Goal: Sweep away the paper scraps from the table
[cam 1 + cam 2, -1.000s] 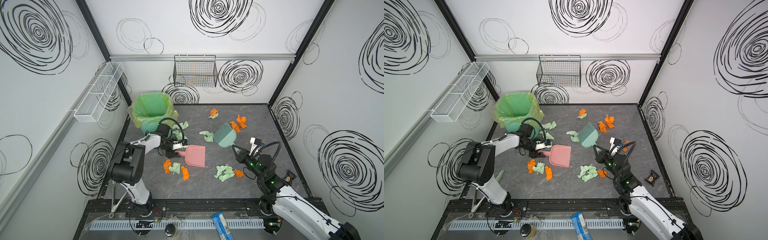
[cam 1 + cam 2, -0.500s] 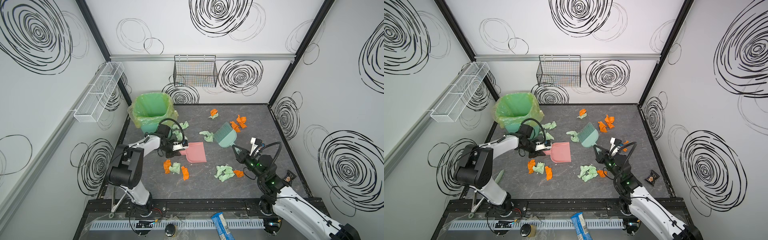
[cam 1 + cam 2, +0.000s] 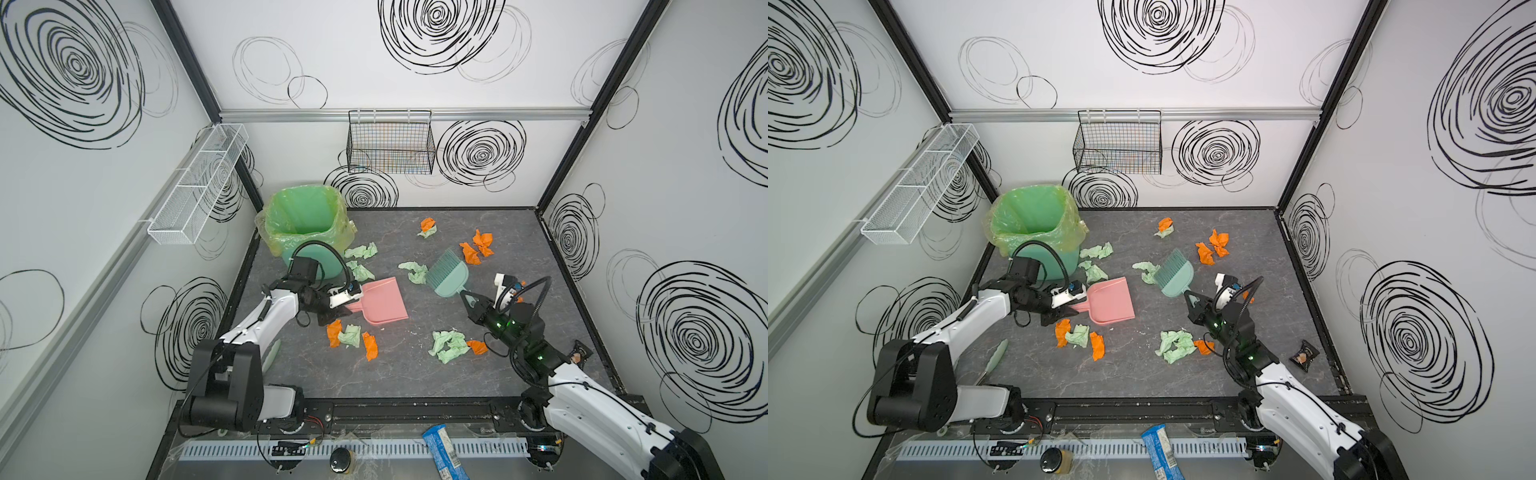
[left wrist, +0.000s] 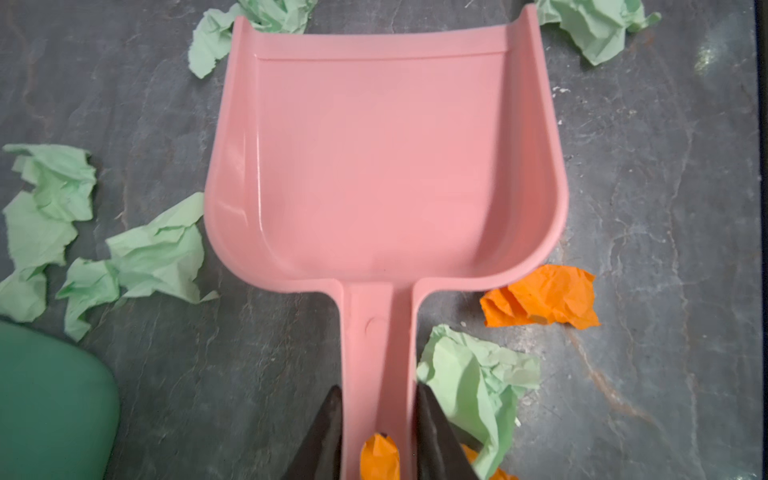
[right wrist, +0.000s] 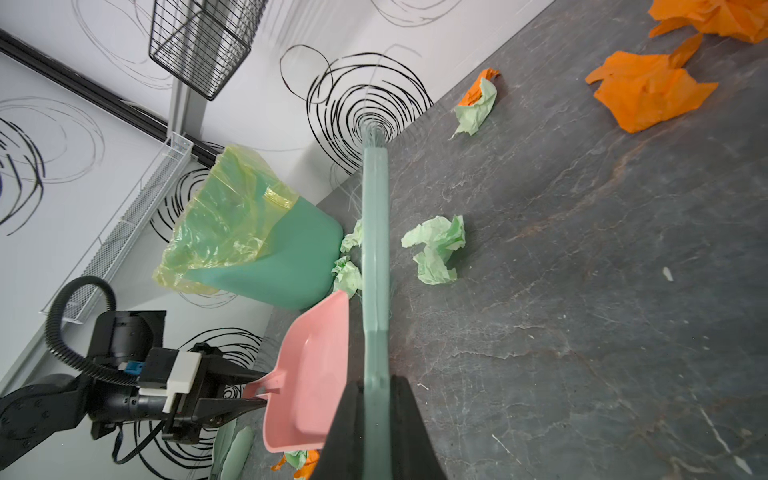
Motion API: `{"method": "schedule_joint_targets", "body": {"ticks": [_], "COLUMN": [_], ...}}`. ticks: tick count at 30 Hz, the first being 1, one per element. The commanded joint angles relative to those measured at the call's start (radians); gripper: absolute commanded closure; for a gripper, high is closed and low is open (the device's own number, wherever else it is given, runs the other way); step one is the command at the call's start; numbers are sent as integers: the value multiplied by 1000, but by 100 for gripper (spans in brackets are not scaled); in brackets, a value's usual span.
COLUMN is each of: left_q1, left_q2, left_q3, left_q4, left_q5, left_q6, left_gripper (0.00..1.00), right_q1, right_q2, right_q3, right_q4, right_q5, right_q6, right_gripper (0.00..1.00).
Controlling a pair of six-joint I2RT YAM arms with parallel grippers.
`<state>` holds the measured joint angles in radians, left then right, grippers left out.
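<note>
Paper scraps [image 3: 446, 345] (orange and mint wads) lie scattered across table [image 3: 519, 257]. Left gripper [image 4: 379, 432] clenched on handle of pink dustpan [image 4: 386, 166]; orange and green wads just beside handle, more green wads near pan's mouth and by green bin [image 3: 307, 216]. Right gripper [image 5: 376, 419] clamped on handle of teal brush [image 3: 449, 272] – bristles pointing away from arm, green wad just beside them, orange pair near.
</note>
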<state>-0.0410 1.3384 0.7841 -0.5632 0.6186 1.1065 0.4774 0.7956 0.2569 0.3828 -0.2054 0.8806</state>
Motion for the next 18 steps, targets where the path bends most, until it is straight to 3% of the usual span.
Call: {"method": "schedule_joint_targets", "body": {"ticks": [1,7,11,18], "left_q1": [63,203,274,381], "left_q2": [-59,-167,-215,-246], "left_q3": [-31,-80,-97,-103], "left_q4": [-45,-135,-191,-298], "left_q5": [42,71,76,124], "left_q6": [-8,69,127,223], "left_gripper": [100,100,100,100], "right_q1": [-2,12,34,48], "right_q2": [113,407,645,1065], "right_q3": [142,350,590,960], "right_q4": [1,82,21,99], "right_q5": [-61,-150,-181,-359], "right_q6": [-15,61,96,244], "right_gripper": [100,100,100,100]}}
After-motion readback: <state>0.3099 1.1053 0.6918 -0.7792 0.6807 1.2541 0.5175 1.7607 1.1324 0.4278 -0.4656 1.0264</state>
